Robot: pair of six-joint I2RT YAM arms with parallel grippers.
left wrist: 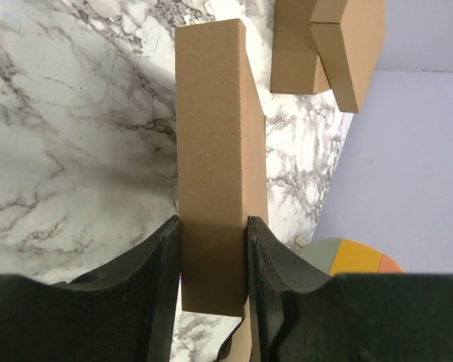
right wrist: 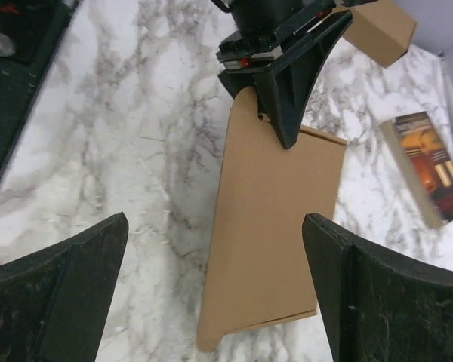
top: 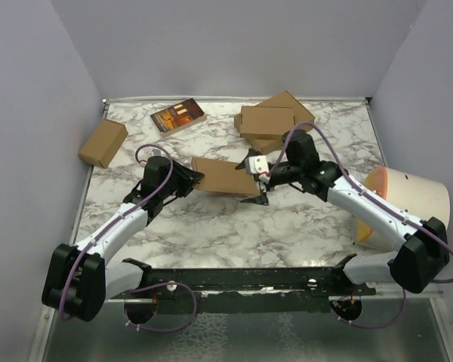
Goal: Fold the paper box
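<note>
Pinches the paper box (top: 223,178) by its nine o'clock end in the left hand (top: 195,178) to steady it mid-way across the desk (top: 234,226), with the right hand (top: 257,182) spread wide and empty at three o'clock, probably to regrip.

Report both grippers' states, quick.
The left gripper is closed on the paper box.
The right gripper is open, holding nothing.
</note>
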